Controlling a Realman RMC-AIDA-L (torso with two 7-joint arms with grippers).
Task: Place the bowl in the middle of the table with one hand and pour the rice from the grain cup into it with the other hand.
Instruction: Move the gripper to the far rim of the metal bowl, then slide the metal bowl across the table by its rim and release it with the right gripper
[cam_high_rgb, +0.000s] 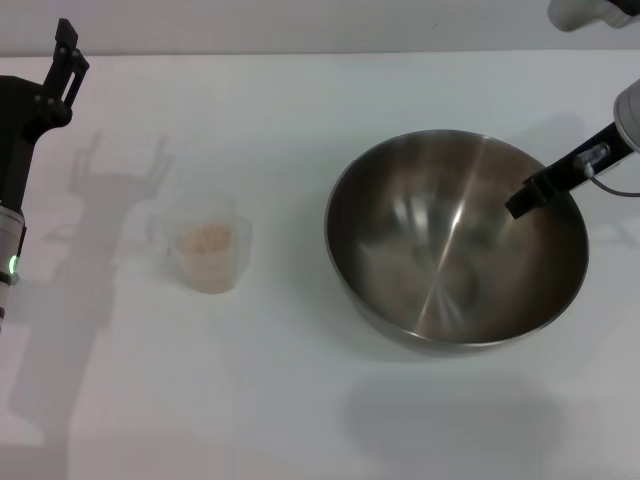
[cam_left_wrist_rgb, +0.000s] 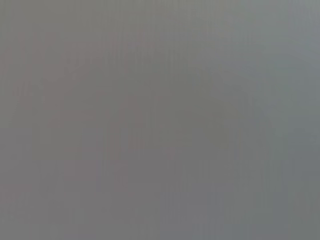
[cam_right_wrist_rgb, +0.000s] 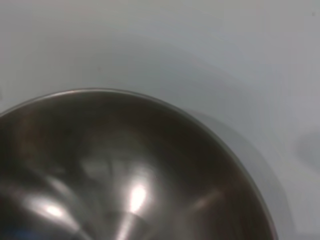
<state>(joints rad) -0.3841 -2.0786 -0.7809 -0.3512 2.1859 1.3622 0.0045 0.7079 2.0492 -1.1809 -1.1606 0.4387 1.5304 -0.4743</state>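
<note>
The bowl (cam_high_rgb: 455, 240) sits right of the desk's (cam_high_rgb: 300, 400) middle, and a shadow falls apart from it on the desk below, but it rests on the surface, not yet lifted. The right claw (cam_high_rgb: 528, 197) reaches in from the right with a dark finger over the rim on that side, still closing on the wall; only that one finger shows, and there is no firm hold on the bowl yet. In the right wrist view the bowl's inside (cam_right_wrist_rgb: 125, 190) fills the lower part, empty of grain. The step in hand looks like gripping the bowl to carry it to the desk's centre. To do it well, keep the bowl level and move it left slowly, since a rim pinch on a wide steel bowl lets it swing or slip; lower it until the base is flat before letting go. Stop short of the grain cup (cam_high_rgb: 207, 245), which stands upright to the left with the rice (cam_high_rgb: 206, 238) heaped in its lower part (a knock would spill it). The left claw (cam_high_rgb: 68, 55) hangs at the far left edge, well apart from the cup, its fingers spread and holding nothing; its wrist view shows nothing distinct.
</note>
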